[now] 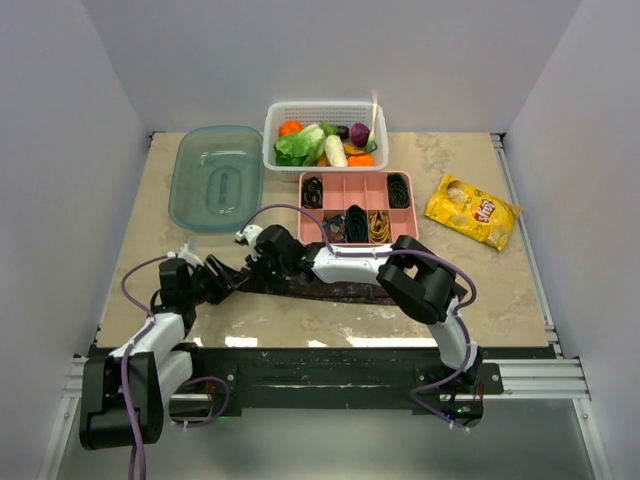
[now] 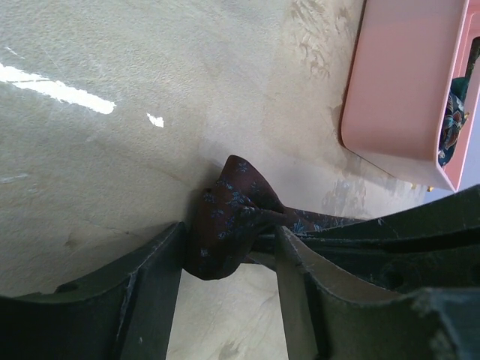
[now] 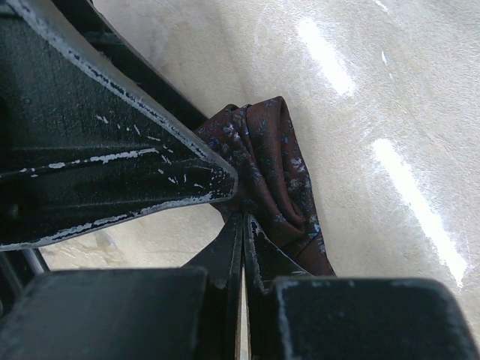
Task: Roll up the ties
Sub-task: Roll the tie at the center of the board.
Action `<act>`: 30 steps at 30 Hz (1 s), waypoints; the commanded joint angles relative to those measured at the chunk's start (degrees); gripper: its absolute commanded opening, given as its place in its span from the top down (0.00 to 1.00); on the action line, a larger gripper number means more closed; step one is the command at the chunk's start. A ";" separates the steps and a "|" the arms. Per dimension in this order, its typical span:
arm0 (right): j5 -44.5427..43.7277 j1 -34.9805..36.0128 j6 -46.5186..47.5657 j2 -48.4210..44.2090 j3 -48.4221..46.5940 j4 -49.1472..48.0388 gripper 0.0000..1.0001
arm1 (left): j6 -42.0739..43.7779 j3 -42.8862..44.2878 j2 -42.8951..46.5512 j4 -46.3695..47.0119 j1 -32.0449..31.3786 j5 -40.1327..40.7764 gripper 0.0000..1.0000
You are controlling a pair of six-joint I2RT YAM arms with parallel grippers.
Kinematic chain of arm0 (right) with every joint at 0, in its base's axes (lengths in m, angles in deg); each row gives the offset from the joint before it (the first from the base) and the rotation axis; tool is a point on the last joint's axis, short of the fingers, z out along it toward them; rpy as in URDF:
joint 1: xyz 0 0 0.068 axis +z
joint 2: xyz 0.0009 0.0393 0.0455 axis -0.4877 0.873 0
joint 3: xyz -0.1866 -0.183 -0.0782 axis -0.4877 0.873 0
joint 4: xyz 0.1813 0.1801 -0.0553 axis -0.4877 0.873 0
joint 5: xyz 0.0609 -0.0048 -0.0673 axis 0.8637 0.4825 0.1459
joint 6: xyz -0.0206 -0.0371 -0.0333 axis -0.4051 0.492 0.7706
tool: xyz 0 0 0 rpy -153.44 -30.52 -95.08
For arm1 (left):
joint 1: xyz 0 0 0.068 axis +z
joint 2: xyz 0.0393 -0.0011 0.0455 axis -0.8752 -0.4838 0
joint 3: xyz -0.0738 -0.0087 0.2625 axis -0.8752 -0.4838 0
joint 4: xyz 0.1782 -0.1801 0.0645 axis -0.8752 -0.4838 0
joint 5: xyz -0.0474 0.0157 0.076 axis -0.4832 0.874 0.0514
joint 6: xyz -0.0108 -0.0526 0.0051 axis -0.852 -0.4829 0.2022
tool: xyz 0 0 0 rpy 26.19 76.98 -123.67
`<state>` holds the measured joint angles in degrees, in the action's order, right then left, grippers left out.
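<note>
Starting the roll at one end of the tie (image 1: 330, 291), judging by how things lie. The tie lies flat across the near table (image 1: 520, 290), below the pink tray (image 1: 345, 177), which already holds coils. Its left end is folded up into a small wad.

Left gripper (image 2: 229, 234): fingers apart, one on either side of the wad. The fabric lies in the gap and the fingers are closing around it, so it is not yet held.

Right gripper (image 3: 244, 225): reaches across from the right, fingers pressed together, pinching the tie just behind the wad.

No full turn is formed yet and most of the length lies unrolled, so the step is early.

Next move, my judgement: turn the wad over along the tie's length while the other gripper holds the fabric taut and flat. This calls for regrasping in turn, since both grippers sit on the same short stretch. Risk: the fabric may spring open once either lets go.
</note>
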<state>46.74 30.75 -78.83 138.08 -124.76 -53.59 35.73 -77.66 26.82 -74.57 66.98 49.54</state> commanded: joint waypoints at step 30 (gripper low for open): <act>-2.45 -2.46 -1.46 -2.74 -5.80 5.87 1.00 | 6.93 4.75 2.83 -4.82 -3.36 4.07 1.00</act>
<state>47.15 28.46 -81.00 136.33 -126.75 -49.89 41.08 -75.47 28.48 -76.97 64.64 51.16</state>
